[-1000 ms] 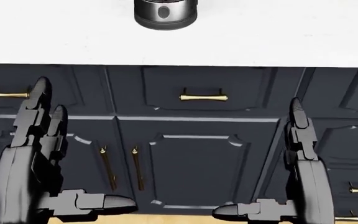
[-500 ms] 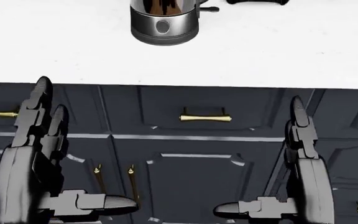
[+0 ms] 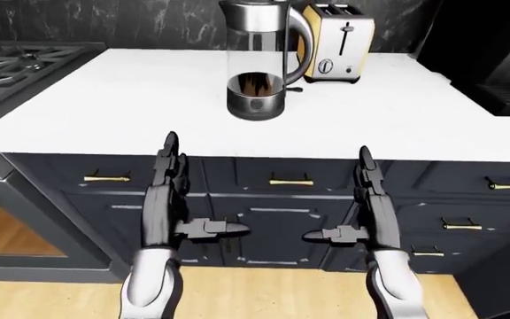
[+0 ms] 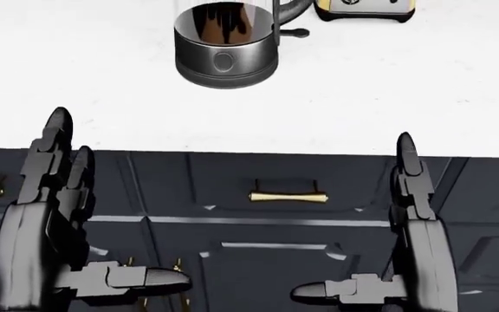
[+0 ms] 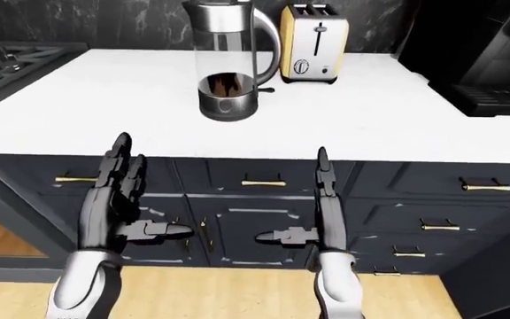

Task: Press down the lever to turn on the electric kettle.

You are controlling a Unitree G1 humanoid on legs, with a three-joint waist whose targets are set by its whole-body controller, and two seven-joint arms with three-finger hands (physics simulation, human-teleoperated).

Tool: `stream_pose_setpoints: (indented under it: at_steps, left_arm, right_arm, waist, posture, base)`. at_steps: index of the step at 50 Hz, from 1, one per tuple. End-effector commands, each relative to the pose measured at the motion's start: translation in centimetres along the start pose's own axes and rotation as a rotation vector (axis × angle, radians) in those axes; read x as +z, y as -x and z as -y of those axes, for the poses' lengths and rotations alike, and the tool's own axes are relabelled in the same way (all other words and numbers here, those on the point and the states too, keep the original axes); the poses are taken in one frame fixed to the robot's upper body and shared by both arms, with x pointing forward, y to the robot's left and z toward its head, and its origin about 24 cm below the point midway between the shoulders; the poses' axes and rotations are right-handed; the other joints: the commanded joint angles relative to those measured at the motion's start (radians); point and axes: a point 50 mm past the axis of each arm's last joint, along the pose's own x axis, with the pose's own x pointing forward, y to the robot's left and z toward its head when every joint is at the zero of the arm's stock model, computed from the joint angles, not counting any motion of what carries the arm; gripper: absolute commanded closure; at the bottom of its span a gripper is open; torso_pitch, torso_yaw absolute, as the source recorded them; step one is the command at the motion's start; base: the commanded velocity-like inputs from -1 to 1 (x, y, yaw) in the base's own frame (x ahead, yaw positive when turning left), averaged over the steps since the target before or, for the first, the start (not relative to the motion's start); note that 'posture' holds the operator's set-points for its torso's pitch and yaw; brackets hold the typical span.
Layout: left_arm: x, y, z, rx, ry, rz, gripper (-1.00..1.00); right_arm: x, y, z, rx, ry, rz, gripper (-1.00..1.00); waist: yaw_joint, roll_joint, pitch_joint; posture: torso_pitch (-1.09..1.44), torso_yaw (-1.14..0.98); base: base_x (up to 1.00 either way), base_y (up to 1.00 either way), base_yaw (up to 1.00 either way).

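The electric kettle (image 3: 256, 60) stands on the white counter (image 3: 104, 100), a glass jug on a steel base with a curved handle on its right side. Its small black lever (image 3: 294, 89) sticks out to the right at the base, also seen in the head view (image 4: 295, 32). My left hand (image 3: 197, 189) and right hand (image 3: 336, 194) hang below the counter edge against the dark cabinet fronts. Both are open, fingers pointing up and thumbs turned inward, holding nothing. The kettle is well above and between them in the views.
A gold and silver toaster (image 3: 336, 41) stands just right of the kettle. A gas stove (image 3: 16, 66) lies at the left, a black appliance (image 3: 494, 53) at the right. Dark drawers with brass handles (image 3: 290, 181) run under the counter, wooden floor below.
The camera has moved: in the head view the counter, kettle and drawers slid downward, and the toaster came in at the top. Both hands keep the same open pose.
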Motion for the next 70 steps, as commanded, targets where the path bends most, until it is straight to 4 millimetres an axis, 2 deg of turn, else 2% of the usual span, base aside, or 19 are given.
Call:
stream_pose_setpoints:
  at_steps: [1,7,11,12,20,24,25,27,32,37,38,46,50,51,53,58,63,64,70]
  left_arm:
    - [1.7,0.1,-0.2,0.011,-0.007,0.098,-1.00]
    - [1.8,0.2,-0.3,0.013,-0.006,0.100,-1.00]
    - [1.8,0.2,-0.2,0.014,-0.005,0.102,-1.00]
    - [1.8,0.2,-0.2,0.014,-0.005,0.102,-1.00]
    - [1.8,0.1,-0.3,0.015,-0.004,0.102,-1.00]
    - [1.7,0.1,-0.3,0.014,-0.004,0.102,-1.00]
    - [1.7,0.1,-0.3,0.014,-0.004,0.102,-1.00]
    - [1.7,0.1,-0.3,0.014,-0.003,0.103,-1.00]
    - [1.7,0.1,-0.3,0.013,-0.003,0.103,-1.00]
    - [1.8,0.2,-0.3,0.015,-0.002,0.106,-1.00]
    - [1.8,0.2,-0.2,0.015,-0.003,0.106,-1.00]
    - [1.9,0.3,-0.2,0.015,-0.003,0.110,-1.00]
    - [1.9,0.3,-0.2,0.016,-0.004,0.110,-1.00]
    - [1.9,0.3,-0.2,0.016,-0.003,0.110,-1.00]
    - [2.0,0.3,-0.2,0.016,-0.003,0.112,-1.00]
    - [2.0,0.3,-0.3,0.018,-0.003,0.114,-1.00]
    - [2.1,0.3,-0.3,0.019,-0.003,0.116,-1.00]
    - [2.1,0.3,-0.3,0.020,-0.003,0.116,-1.00]
    - [2.2,0.4,-0.3,0.019,-0.002,0.119,-1.00]
  right_arm:
    - [1.9,-0.2,0.0,-0.002,-0.010,0.096,-1.00]
    - [2.0,0.0,0.1,-0.007,-0.011,0.100,-1.00]
    - [1.9,0.0,0.3,-0.008,-0.013,0.101,-1.00]
    - [2.0,0.0,0.3,-0.010,-0.013,0.101,-1.00]
    - [2.0,-0.1,0.3,-0.011,-0.013,0.101,-1.00]
    - [1.9,-0.1,0.4,-0.011,-0.013,0.102,-1.00]
    - [2.0,-0.1,0.4,-0.011,-0.013,0.103,-1.00]
    - [2.0,-0.1,0.4,-0.011,-0.014,0.103,-1.00]
    - [2.0,0.0,0.3,-0.012,-0.014,0.103,-1.00]
    - [2.2,0.2,0.4,-0.013,-0.014,0.105,-1.00]
    - [2.1,0.2,0.4,-0.014,-0.014,0.104,-1.00]
    - [2.5,0.5,0.7,-0.024,-0.016,0.111,-1.00]
    - [2.6,0.6,0.9,-0.029,-0.020,0.114,-1.00]
    - [2.6,0.6,1.0,-0.029,-0.020,0.115,-1.00]
    - [2.6,0.5,1.0,-0.029,-0.020,0.115,-1.00]
    - [2.4,0.3,1.1,-0.030,-0.021,0.116,-1.00]
    - [2.6,0.5,1.2,-0.033,-0.023,0.119,-1.00]
    - [2.6,0.6,1.2,-0.033,-0.023,0.119,-1.00]
    - [2.7,0.6,1.4,-0.038,-0.024,0.124,-1.00]
  waist:
    - [0.001,-0.006,-0.013]
    - [-0.002,0.052,0.000]
    - [-0.004,0.146,-0.013]
    - [0.007,0.101,-0.013]
    - [0.017,0.059,-0.008]
    - [0.015,-0.043,-0.030]
    - [0.001,0.010,-0.015]
    - [0.001,-0.005,-0.012]
    - [0.000,0.040,0.001]
    - [-0.003,0.144,-0.012]
    - [0.009,0.104,-0.007]
    - [0.015,0.057,-0.003]
    - [0.014,-0.045,-0.027]
    - [0.001,0.009,-0.011]
    - [0.002,-0.007,-0.007]
    - [0.001,0.039,0.002]
    - [0.000,0.144,-0.010]
    - [0.011,0.102,-0.002]
    - [0.010,0.075,-0.003]
  posture:
    - [0.00,0.00]
    - [0.00,0.00]
    - [0.00,0.00]
    - [0.00,0.00]
    - [0.00,0.00]
    - [0.00,0.00]
    - [0.00,0.00]
    - [0.00,0.00]
    - [0.00,0.00]
    - [0.00,0.00]
    - [0.00,0.00]
    - [0.00,0.00]
    - [0.00,0.00]
    - [0.00,0.00]
    - [0.00,0.00]
    - [0.00,0.00]
    - [0.00,0.00]
    - [0.00,0.00]
    - [0.00,0.00]
  base:
    - [0.16,0.00,0.00]
    - [0.15,0.00,0.00]
    - [0.15,0.00,0.00]
    - [0.16,0.00,0.00]
    - [0.15,0.00,0.00]
    - [0.15,0.00,0.00]
    - [0.15,0.00,0.00]
    - [0.14,0.00,0.00]
    - [0.15,0.00,0.00]
    - [0.15,0.00,0.00]
    - [0.15,0.00,0.00]
    - [0.15,0.00,0.00]
    - [0.15,0.00,0.00]
    - [0.16,0.00,0.00]
    - [0.15,0.00,0.00]
    - [0.15,0.00,0.00]
    - [0.15,0.00,0.00]
    - [0.15,0.00,0.00]
    - [0.15,0.00,0.00]
